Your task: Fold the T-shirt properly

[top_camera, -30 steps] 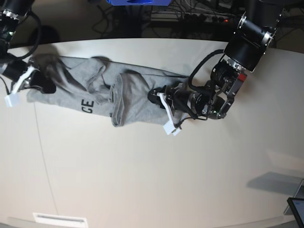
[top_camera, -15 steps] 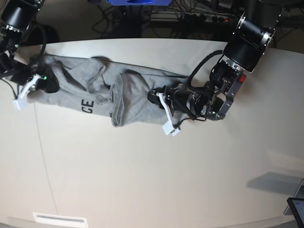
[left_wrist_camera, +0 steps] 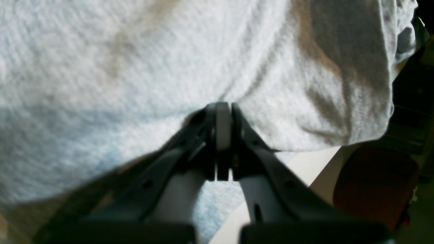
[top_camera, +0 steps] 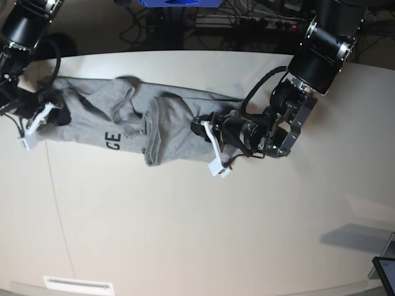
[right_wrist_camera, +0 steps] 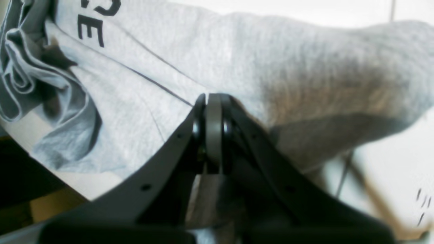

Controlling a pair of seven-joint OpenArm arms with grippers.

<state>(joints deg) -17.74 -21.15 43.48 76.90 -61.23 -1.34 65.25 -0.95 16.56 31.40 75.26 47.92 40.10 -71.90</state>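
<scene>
The heather-grey T-shirt (top_camera: 123,120) lies in a long crumpled band across the far half of the white table (top_camera: 203,228), with black letters "GE" (top_camera: 113,140) showing on it. At the band's left end, my right gripper (top_camera: 44,117) is shut on the T-shirt. The right wrist view shows its jaws (right_wrist_camera: 213,101) pressed together in the grey cloth (right_wrist_camera: 288,74), near the lettering (right_wrist_camera: 96,20). My left gripper (top_camera: 207,137) is shut on the band's right end. In the left wrist view, its jaws (left_wrist_camera: 223,110) are closed at the cloth's (left_wrist_camera: 135,67) edge.
Cables and a blue object (top_camera: 179,2) lie behind the table's far edge. A dark screen corner (top_camera: 386,271) sits at the bottom right. A white label (top_camera: 77,285) lies at the front left edge. A folded ridge (top_camera: 151,132) of cloth crosses the band's middle.
My right gripper has come down and slightly toward the table's front with the shirt's left end, which now lies flatter. The left gripper has barely shifted.
</scene>
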